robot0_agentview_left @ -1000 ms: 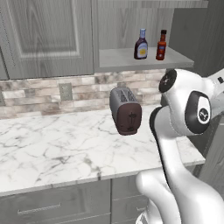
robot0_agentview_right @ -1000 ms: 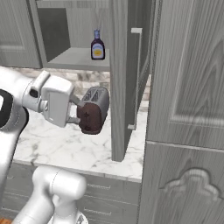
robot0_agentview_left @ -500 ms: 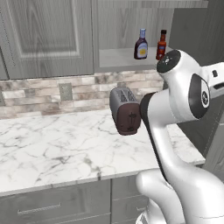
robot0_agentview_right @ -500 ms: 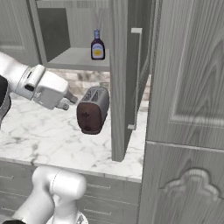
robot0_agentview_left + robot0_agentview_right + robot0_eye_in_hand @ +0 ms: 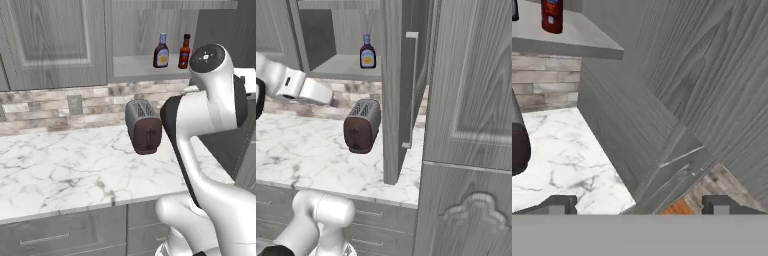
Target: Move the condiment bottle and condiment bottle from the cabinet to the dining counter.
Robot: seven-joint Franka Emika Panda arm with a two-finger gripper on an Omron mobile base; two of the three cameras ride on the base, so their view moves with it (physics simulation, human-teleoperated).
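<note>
Up above the marble counter (image 5: 60, 170), open cabinet (image 5: 145, 65) with both condiment bottles on its shelf, dark one (image 5: 161, 51) beside red one (image 5: 185, 52), toaster (image 5: 144, 126) below, my gripper (image 5: 639, 206) wide open, holding nothing, facing the cabinet door (image 5: 677, 100).

We saw flat, even, rendered light with no visible lamp and no glare. The marble counter (image 5: 75, 165) was bright, and the toaster (image 5: 144, 126) cast no visible shadow on it. The open cabinet (image 5: 336, 45) was dimmer inside, darkest at its left wall. The hand view looked coarse and slightly blurred. We noticed no edge distortion.
</note>
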